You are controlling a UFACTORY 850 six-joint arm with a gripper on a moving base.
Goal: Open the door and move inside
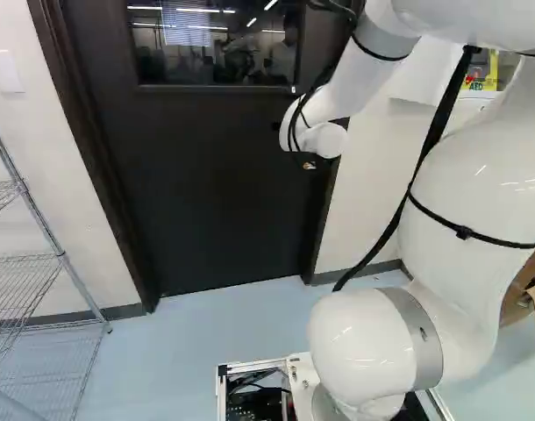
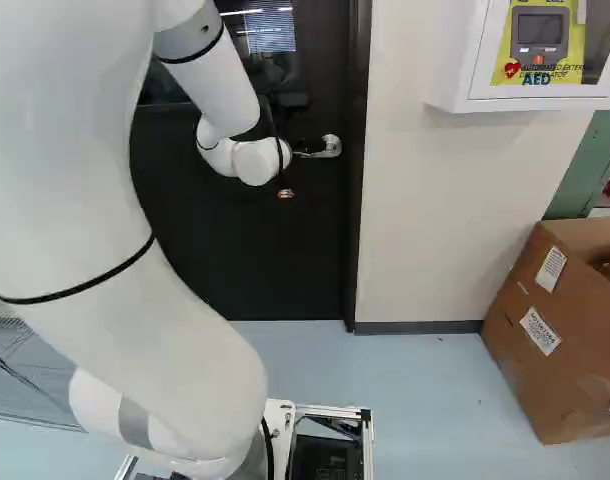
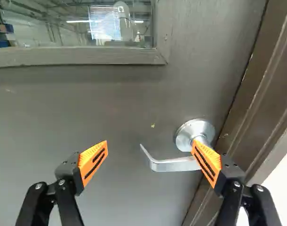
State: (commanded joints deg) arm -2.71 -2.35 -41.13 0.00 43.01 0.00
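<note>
Right base view gives me the door sitting closed in its dark frame, with the silver handle near the frame's upright and just beside the arm's white wrist. Its lever lies close to level, long axis running across the door's face; the free end points away from that upright, toward the middle of the door, and kinks at the tip.

Over on the wall, a yellow sign with bold lettering and a red heart shows in the white cabinet, and printed paper labels sit on the cardboard box below.

From back here the gripper is mostly hidden by the wrist, just a small bit peeking out beneath it. The wrist view tells more: the gripper has its two orange-padded fingers standing well apart. The handle is ahead of it, the lever's kinked tip showing in the gap between the fingertips. The finger nearer the frame covers part of the handle, where the lever meets its round base plate; whether they touch, I can't tell.
</note>
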